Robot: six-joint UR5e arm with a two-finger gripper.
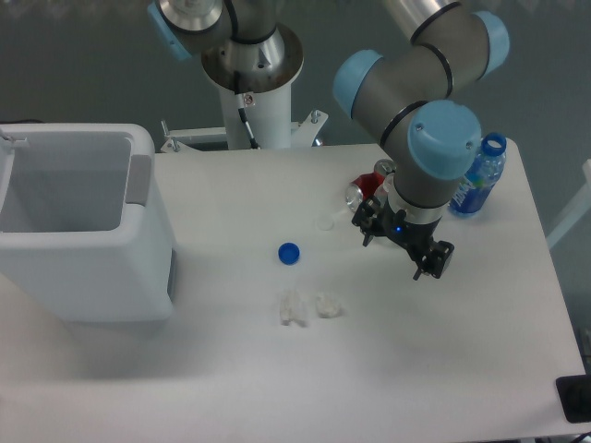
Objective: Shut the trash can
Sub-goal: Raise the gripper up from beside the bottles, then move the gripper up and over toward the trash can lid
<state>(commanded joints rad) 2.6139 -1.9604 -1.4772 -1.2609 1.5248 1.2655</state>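
Trash can (pixel 83 258), a large white boxy plastic bin with rounded corners, sits at the left edge of the white table (pixel 416 369) with its mouth open to the camera and the inside visible. A grey rectangular tab (pixel 138 178) shows on its right upper rim. The lid itself is hard to make out; a sliver of white at the far left edge may be it, standing up or swung back, but that cannot be told for certain.

The two-finger gripper (pixel 406 247) hangs over the middle-right of the table, well apart from the bin. Its dark fingers stand apart and hold nothing. Just behind it lie a red and silver drink can (pixel 365 189) and a clear blue-labelled plastic bottle (pixel 478 183). A small blue bottle cap (pixel 289 253) and two crumpled white scraps (pixel 309 307) rest on the table between gripper and bin.

Closing looks not yet begun. The risks seem to lie in the crossing: a low sweep leftward could scatter the cap or scraps, and the wrist could knock the drink can as it turns. Pushing on the bin wall rather than the lid might slide the whole bin across the table.
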